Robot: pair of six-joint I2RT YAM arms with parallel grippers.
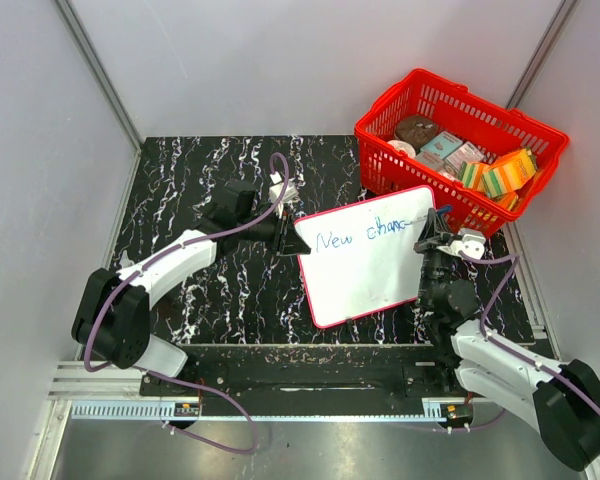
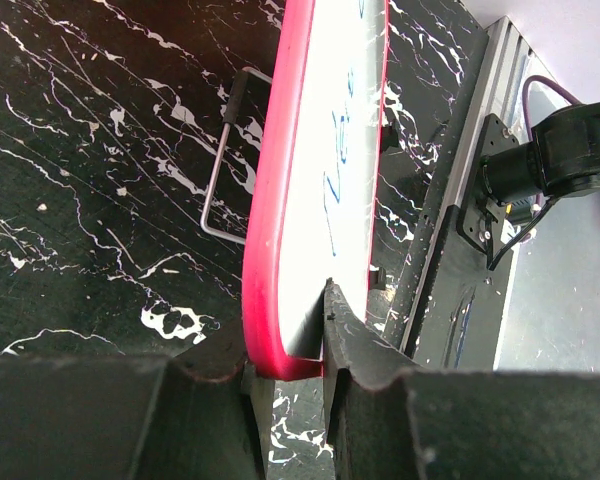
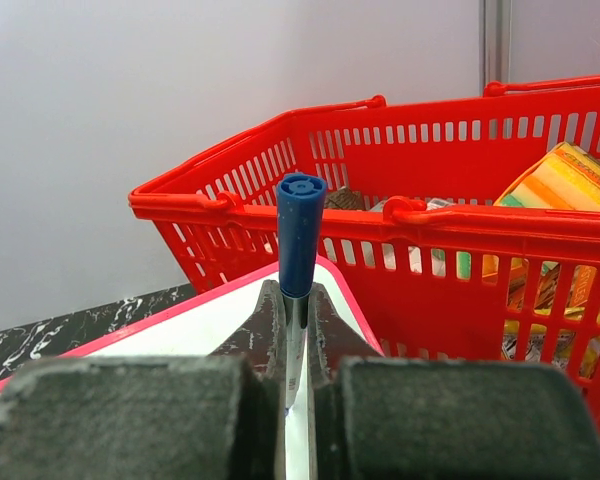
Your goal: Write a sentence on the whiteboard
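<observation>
Whiteboard (image 1: 370, 275) just in front of the basket (image 1: 390, 165), its far corner beside the basket's near wall. Its longer side runs from my left gripper (image 2: 285, 340) toward the basket, angling slightly away from me. The board is flat and glossy white, with a thin red rim and rounded corners. A thin wire loop (image 2: 225, 160) shows behind its back face.

The sentence (image 1: 365, 235) runs along the board's far edge toward the basket in thin blue cursive. It reads "New chanc" up to my right gripper (image 3: 295, 300). My left fingers are clamped on the red rim at the board's far-left corner, one on each face.

My right fingers are pressed together on a marker (image 3: 300, 225) over the board's basket-side edge. The marker stands upright in the wrist view, its round blue butt end up. Its tip is hidden below the padded jaws. The basket is red plastic lattice with boxed goods and striped packets inside. The table (image 1: 200, 200) is black with white marble veining.
</observation>
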